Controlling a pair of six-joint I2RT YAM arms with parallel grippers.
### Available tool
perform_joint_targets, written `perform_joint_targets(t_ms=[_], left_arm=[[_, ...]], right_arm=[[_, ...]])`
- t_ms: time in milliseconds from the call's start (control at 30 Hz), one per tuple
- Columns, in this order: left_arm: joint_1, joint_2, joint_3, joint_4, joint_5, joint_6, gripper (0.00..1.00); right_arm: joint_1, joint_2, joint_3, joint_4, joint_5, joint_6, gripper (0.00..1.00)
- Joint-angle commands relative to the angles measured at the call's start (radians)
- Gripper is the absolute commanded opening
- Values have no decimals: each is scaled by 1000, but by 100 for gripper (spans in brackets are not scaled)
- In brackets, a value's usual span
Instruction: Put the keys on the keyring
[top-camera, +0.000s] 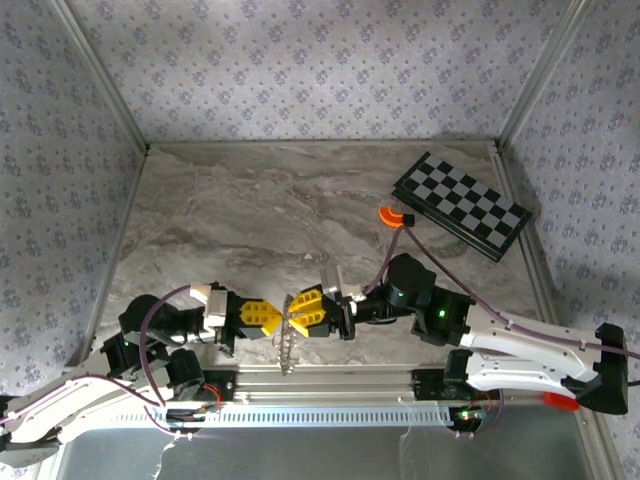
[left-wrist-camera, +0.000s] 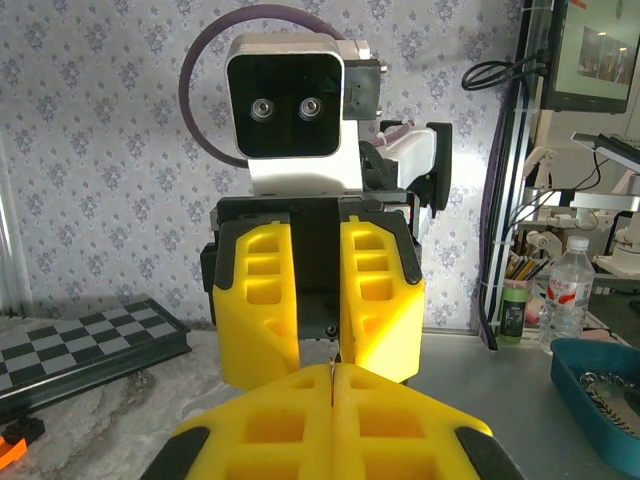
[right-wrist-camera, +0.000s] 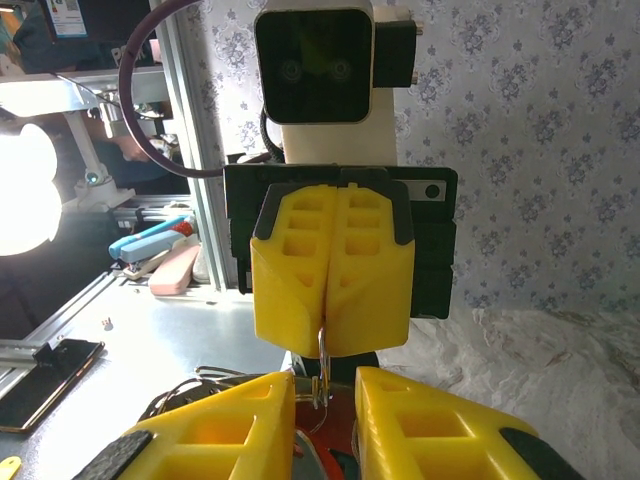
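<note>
Two grippers are met at the keyring (top-camera: 287, 340): left gripper (top-camera: 274, 318) clamped on its rim, right gripper (top-camera: 298, 321) narrowly parted, grip unclear. Bare table (top-camera: 260, 210) is left beyond the keyring.

I could read nothing. The clear plastic water bottle (left-wrist-camera: 566, 300) wore a red-and-white label, the dark monitor screen (left-wrist-camera: 600, 50) showed a picture, and a small blue-printed sign (right-wrist-camera: 62, 12) carried marks, but all were too small and blurred for me.
</note>
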Motion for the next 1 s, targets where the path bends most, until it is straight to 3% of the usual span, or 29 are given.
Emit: perform_joint_targets(t_ms=[0, 267, 433, 600, 767, 967], left_arm=[[-9, 0, 16, 45, -10, 10, 0], [-12, 1, 14, 42, -23, 15, 0], [-12, 5, 20, 10, -45, 27, 0], [-12, 20, 50, -95, -121, 61, 0], [-12, 39, 89, -219, -179, 76, 12], [-12, 71, 129, -313, -233, 78, 18]], right_arm=[[7, 5, 9, 15, -11, -15, 19], [13, 20, 17, -1, -6, -28, 12], [13, 6, 18, -15, 28, -44, 0], [4, -9, 35, -83, 97, -71, 0], [-38, 6, 97, -214, 112, -104, 0], [-53, 28, 150, -313, 112, -141, 0]])
